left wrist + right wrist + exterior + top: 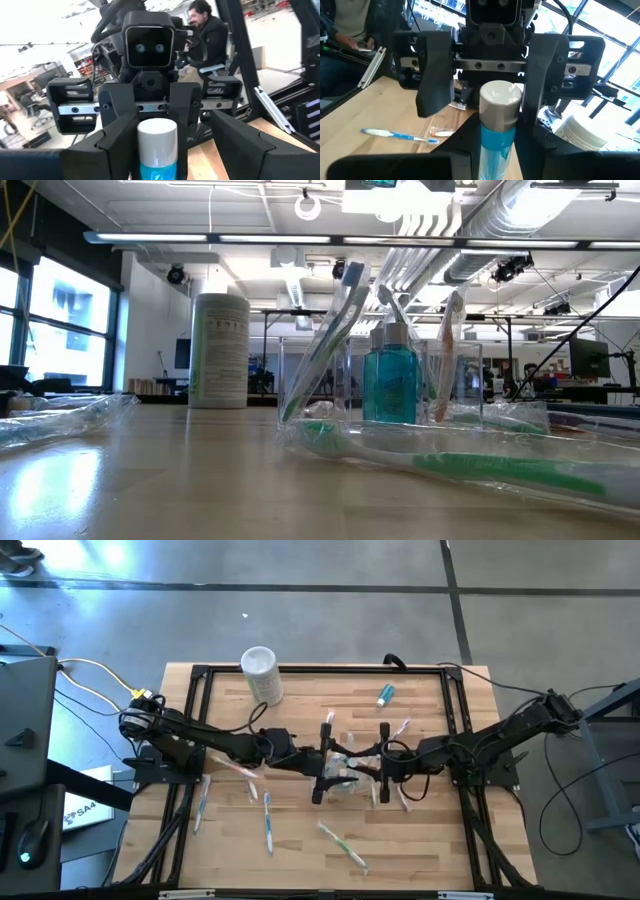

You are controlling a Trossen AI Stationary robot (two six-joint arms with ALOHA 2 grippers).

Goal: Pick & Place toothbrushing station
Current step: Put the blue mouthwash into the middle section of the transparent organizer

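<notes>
A toothpaste tube (498,125) with a white cap and blue body stands upright in the air over the middle of the table. My right gripper (368,762) reaches in level from the table's right and is shut on it. My left gripper (338,762) faces it from the left, open, one finger on each side of the tube (157,150). Below them on the table stands the clear cup (320,380) with toothbrushes (335,330) leaning in it. A teal tube (390,385) shows at the cup; whether it is inside I cannot tell. My right gripper pinches the tube's blue body (496,150) just under the white cap, between its two fingers. The fingers come in level from the table's right. The tube stands upright, cap up, lifted clear of the table.
A tall white cylinder (262,673) stands at the far left. Wrapped toothbrushes (268,825) (343,845) (203,802) lie scattered on the near half, and another teal tube (385,693) lies far right. Black frame rails (300,670) border the table. A person (210,35) sits beyond it.
</notes>
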